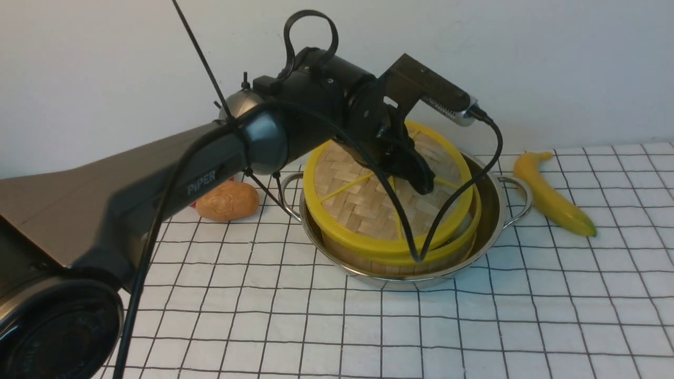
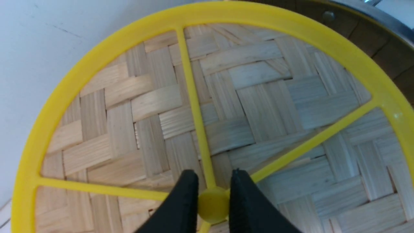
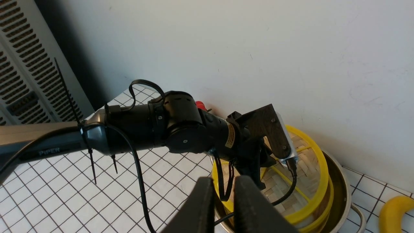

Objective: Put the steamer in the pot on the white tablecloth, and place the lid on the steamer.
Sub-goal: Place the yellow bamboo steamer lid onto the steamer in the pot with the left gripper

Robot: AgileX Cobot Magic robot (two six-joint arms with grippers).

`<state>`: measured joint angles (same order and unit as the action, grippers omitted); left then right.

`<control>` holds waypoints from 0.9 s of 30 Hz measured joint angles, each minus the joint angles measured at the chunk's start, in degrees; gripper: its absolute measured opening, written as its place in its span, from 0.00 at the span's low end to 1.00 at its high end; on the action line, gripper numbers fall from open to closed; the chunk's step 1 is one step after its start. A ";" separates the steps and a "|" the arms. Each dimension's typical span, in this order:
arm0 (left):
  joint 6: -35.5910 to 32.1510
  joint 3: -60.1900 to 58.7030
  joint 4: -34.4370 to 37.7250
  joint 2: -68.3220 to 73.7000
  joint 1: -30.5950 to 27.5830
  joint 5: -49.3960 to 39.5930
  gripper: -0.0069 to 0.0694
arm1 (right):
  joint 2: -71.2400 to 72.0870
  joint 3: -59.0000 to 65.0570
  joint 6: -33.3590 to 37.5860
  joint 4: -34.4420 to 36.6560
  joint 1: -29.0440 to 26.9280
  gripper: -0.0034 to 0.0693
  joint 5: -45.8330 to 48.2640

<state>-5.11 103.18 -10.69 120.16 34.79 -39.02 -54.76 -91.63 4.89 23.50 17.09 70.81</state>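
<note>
Yellow lid knob [image 2: 212, 205] pinched by left gripper [image 2: 214, 176]; front view hides it

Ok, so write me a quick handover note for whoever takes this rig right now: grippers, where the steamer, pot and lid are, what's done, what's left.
Left gripper: shut on the centre knob of the lid.
Right gripper: slightly open, empty, held away from the pot.
The steamer sits in the pot on the white tablecloth. The lid is tilted over the steamer, not seated flat.
Done: steamer in pot.
Left: level the lid onto the steamer, then release.
</note>
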 joint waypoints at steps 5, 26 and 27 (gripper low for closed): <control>0.00 0.00 0.00 0.21 0.00 0.43 0.24 | 0.00 0.00 0.00 0.11 0.00 0.20 0.00; 0.00 0.00 1.22 0.21 0.01 2.07 0.24 | 0.00 0.00 0.00 0.22 0.00 0.22 0.00; 0.00 0.00 1.24 0.21 0.01 2.07 0.24 | 0.00 0.00 0.00 0.22 0.00 0.22 0.00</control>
<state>-5.11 103.18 -9.46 120.37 34.80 -36.95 -54.76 -91.63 4.89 23.71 17.09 70.81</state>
